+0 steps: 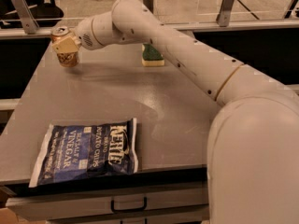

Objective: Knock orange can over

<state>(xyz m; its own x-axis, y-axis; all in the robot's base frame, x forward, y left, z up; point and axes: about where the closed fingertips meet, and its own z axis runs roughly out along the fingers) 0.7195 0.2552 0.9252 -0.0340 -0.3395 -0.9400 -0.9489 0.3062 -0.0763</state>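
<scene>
The gripper [65, 45] sits at the far left corner of the desk [140, 97], pressed against the middle of the can [70, 60]. Only a tan block of it shows, and it is clamped on the can. It covers the can's midsection, so only the silver top and the lower orange band are visible. The can seems to lean, its top tipped toward the left edge and its base off the desk.

The arm [187, 50] runs back across the far edge and hides one end of a green-topped sponge [152, 56] there. A blue chip bag [86, 153] lies flat near the front left corner, well apart from the can. The robot's body hides the front right corner.
</scene>
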